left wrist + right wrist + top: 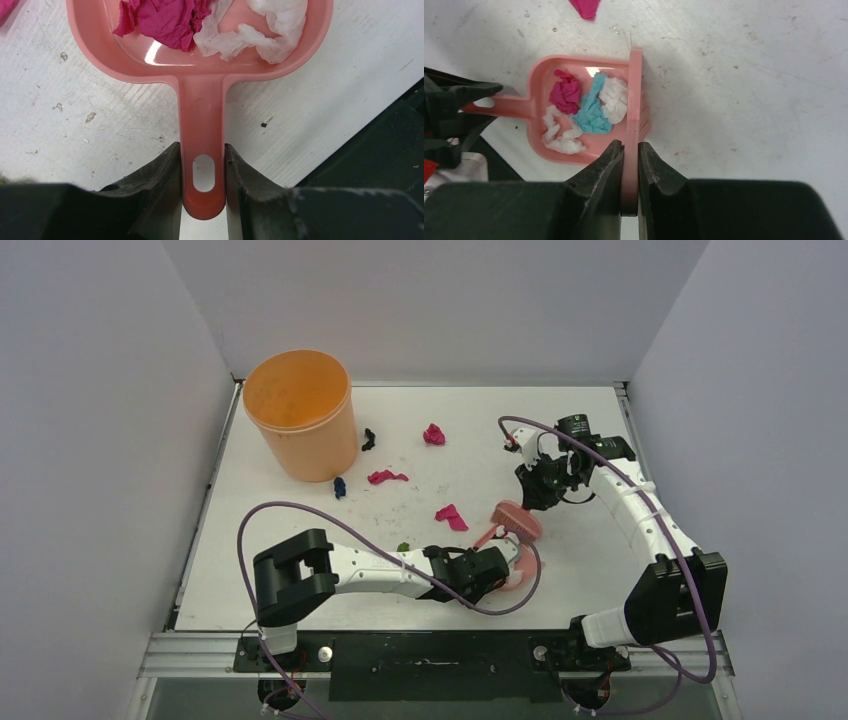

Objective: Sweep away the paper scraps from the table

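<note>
**Sam:** What do we see on the left?

**Mia:** The orange bucket (300,415) stands at the far left of the table (590,430). Just beside it lie a black scrap (368,439) and a dark blue scrap (339,487). More to the right we see magenta scraps (387,477) and a tiny green scrap (403,546). These paper scraps all lie on the bare top.

**Sam:** And our tools?

**Mia:** Our left gripper (201,150) squeezes the handle of the pink dustpan (202,110). Magenta, teal and white bits sit inside the pan. Our right gripper (630,150) pinches the pink hand brush (635,90), which lies across the pan's mouth.

**Sam:** Which way is the next scrap?

**Mia:** The pan's handle points back at our left arm, and its mouth opens the other way, at the brush. The nearest magenta scrap (450,517) lies off the pan's side, to the left and a little farther from us. It is not in front of the mouth. We think our left arm is nearer to it, so the pan has to turn or slide that way before we brush.
</note>
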Tool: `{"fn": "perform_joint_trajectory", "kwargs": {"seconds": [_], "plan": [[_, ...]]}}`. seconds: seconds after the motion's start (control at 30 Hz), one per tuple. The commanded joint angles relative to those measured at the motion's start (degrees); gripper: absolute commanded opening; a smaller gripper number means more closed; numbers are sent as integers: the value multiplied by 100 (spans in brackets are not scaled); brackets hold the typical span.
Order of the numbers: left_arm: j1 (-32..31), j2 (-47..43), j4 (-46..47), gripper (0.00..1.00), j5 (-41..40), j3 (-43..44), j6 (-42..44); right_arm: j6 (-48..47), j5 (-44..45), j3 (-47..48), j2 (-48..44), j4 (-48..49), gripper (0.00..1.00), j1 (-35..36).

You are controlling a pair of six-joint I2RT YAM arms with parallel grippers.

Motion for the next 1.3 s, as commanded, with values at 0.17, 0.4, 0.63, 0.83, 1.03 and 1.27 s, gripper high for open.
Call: {"fn": "perform_joint_trajectory", "kwargs": {"seconds": [0.17,0.4,0.63,0.83,1.03,1.27], "plan": [[16,-157,1033,0,-289,-299,-27,359,-400,472,-369,-796,5,13],[-98,-307,2180,0,-313,-787,153,324,257,1057,-407,-816,5,13],[-222,-373,2653,0,-455,-940,362,280,523,1866,-380,-1084,5,10],[-272,-518,2453,0,-488,-886,384,609,1010,1807,-679,-258,5,-229],[-292,-854,1823,0,-464,-847,255,1667,937,563,-1114,1482,5,-846],[-284,-1104,878,0,-774,-549,218,3063,607,-1228,-1817,3787,5,-1005]]}}
